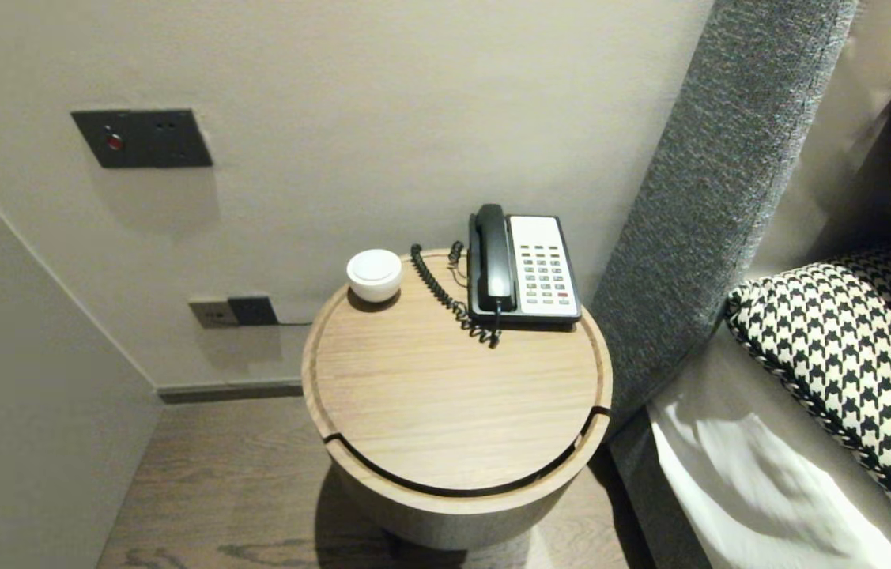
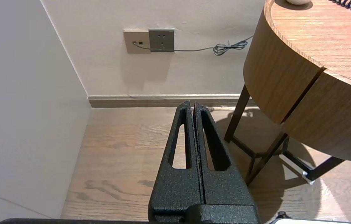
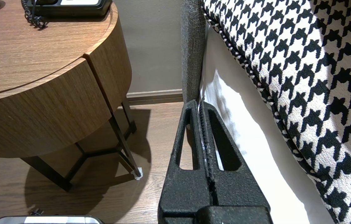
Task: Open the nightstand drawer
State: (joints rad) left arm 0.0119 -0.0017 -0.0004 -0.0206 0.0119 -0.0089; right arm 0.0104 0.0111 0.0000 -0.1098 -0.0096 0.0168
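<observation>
A round wooden bedside table (image 1: pixel 445 411) carries a black and white desk phone (image 1: pixel 522 269) with a coiled cord (image 1: pixel 445 294) at its back right, and a small white round device (image 1: pixel 374 274) at its back left. Neither arm shows in the head view. My left gripper (image 2: pixel 193 104) hangs shut and empty low over the wooden floor, left of the table (image 2: pixel 287 81). My right gripper (image 3: pixel 198 104) is nearly shut, most likely on something thin, low between the table (image 3: pixel 47 93) and the bed's white sheet (image 3: pixel 256 140).
A grey upholstered headboard (image 1: pixel 714 190) and a bed with a houndstooth pillow (image 1: pixel 856 356) stand right of the table. Wall sockets (image 1: pixel 233 311) sit low on the back wall, a switch panel (image 1: pixel 142 138) higher up. A side wall (image 1: pixel 18 395) closes the left.
</observation>
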